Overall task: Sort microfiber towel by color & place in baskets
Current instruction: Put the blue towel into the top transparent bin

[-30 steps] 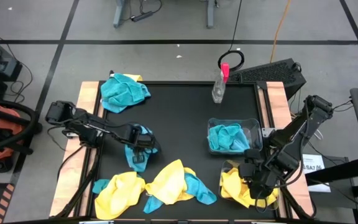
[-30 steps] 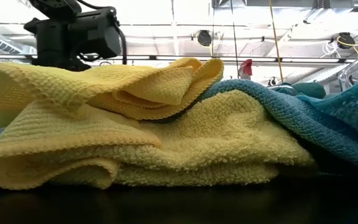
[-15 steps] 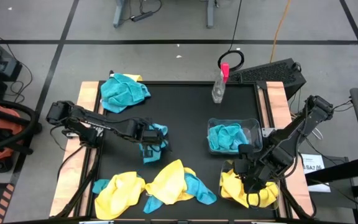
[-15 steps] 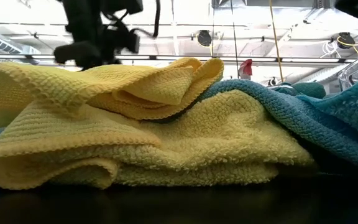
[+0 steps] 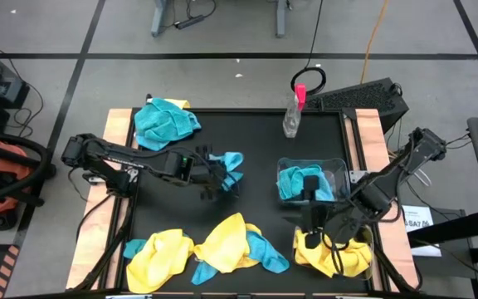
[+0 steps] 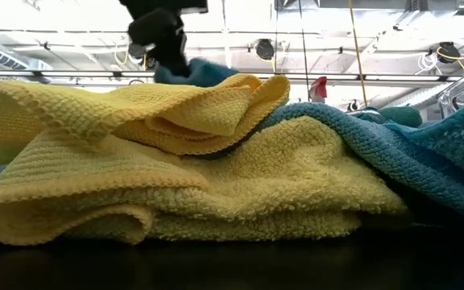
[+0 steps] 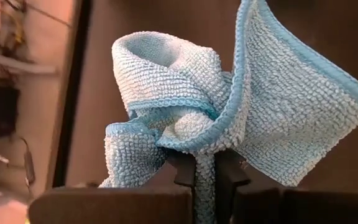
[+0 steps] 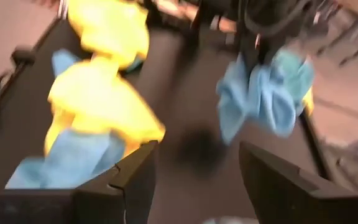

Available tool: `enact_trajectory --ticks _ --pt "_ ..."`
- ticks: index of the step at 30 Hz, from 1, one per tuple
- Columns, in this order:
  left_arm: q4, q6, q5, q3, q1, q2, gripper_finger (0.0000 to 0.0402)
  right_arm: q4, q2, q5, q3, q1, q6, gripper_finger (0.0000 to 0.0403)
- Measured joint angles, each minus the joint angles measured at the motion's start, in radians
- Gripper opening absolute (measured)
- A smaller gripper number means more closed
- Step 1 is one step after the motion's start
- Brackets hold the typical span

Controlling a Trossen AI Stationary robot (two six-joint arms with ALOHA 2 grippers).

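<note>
1. Left gripper was clamped tight on a blue towel, holding it up off the black table near the middle, between the far-left heap and the baskets.
2. From the left wrist view, the two dark fingers pinched a fold of that towel, and the rest of the cloth bunched and fanned out above them.
3. Right gripper hung with its fingers spread apart and nothing between them, over the near edge of the basket of blue towels.
4. One clear basket sat toward the table's right side and held blue towels.
5. Just nearer than it, under the right arm, lay a yellow towel; I could not make out the second basket's walls there.
6. Another blue towel lay heaped at the far left corner.
7. Along the near edge lay a jumble of yellow towels and blue ones, touching and overlapping.
8. Beyond the basket, at the far edge, a spray bottle with a pink top stood upright.
9. At table height, the yellow and blue cloths filled the view, with the left gripper and its blue towel showing above them.
</note>
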Motion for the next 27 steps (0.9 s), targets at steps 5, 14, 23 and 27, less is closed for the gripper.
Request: enact_trajectory --ticks 5,14,23,27 --pt "0.122 0.067 -0.009 0.018 -0.001 0.000 0.0016 0.196 0.002 -0.004 0.000 -0.065 -0.167 0.0215" --pt "0.297 0.153 -0.004 0.020 -0.014 0.000 0.0015 0.309 0.007 -0.100 0.000 -0.176 -0.260 0.0216" --pt "0.414 0.216 0.024 0.020 -0.027 -0.001 0.0015 0.334 0.094 -0.116 0.000 -0.247 -0.299 0.0291" --pt "0.435 0.224 0.069 0.020 -0.027 -0.001 0.0015 0.336 0.134 -0.114 0.000 -0.282 -0.299 0.0332"
